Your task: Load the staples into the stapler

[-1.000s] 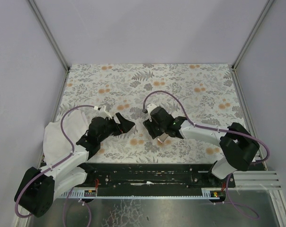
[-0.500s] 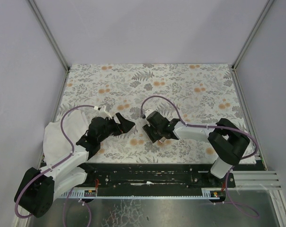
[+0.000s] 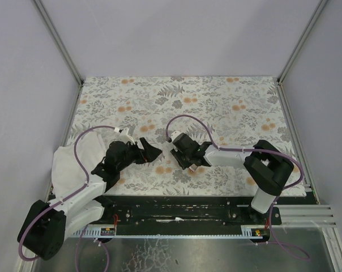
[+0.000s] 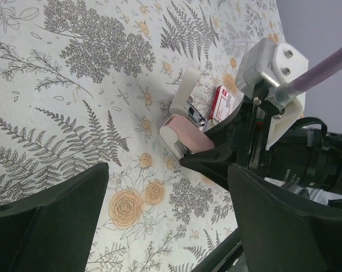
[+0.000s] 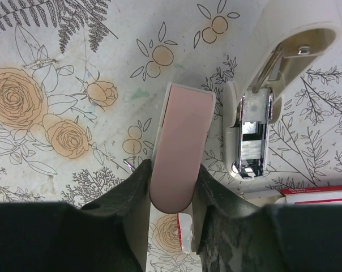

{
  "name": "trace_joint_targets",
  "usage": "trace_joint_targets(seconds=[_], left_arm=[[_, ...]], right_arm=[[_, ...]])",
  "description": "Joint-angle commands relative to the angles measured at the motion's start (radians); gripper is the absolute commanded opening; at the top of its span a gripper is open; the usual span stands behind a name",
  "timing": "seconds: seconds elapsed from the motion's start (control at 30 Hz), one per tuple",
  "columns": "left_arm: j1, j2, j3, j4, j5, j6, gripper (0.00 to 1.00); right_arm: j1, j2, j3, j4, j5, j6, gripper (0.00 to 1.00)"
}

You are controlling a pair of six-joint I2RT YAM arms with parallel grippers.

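Right pincer: gripping the salmon-pink bar, midway along the worktop's near edge.
Left pincer: hanging released beside it.
Staples: unseen, presumably lying inside the red box, which is close to the open stapler.
Risk: dragging the bar could be knocking the box, spilling strips.

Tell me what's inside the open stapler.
Inside the stapler: a spring and a ridged silver strip, possibly staples, in the metal channel. Whatever lies under its white slider is covered.
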Motion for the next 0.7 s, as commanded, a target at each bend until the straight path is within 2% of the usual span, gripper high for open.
trace_joint_targets(seconds=[0.0, 0.13, 0.27, 0.67], left_arm=[[0.005, 0.016, -0.024, 0.106, 0.088, 0.089, 0.85], [-0.003, 0.052, -0.033, 0.183, 0.219, 0.138, 0.85], [-0.036, 0.056, -0.057, 0.276, 0.339, 0.18, 0.84], [-0.081, 0.082, -0.129, 0.573, 0.624, 0.121, 0.88]], right_arm=[[0.008, -0.026, 0.018, -0.017, -0.003, -0.049, 0.19], [0.008, -0.135, 0.013, -0.05, -0.086, -0.108, 0.16], [0.007, -0.233, -0.002, -0.111, -0.241, -0.169, 0.16], [0.006, -0.419, -0.051, -0.215, -0.576, -0.195, 0.16]])
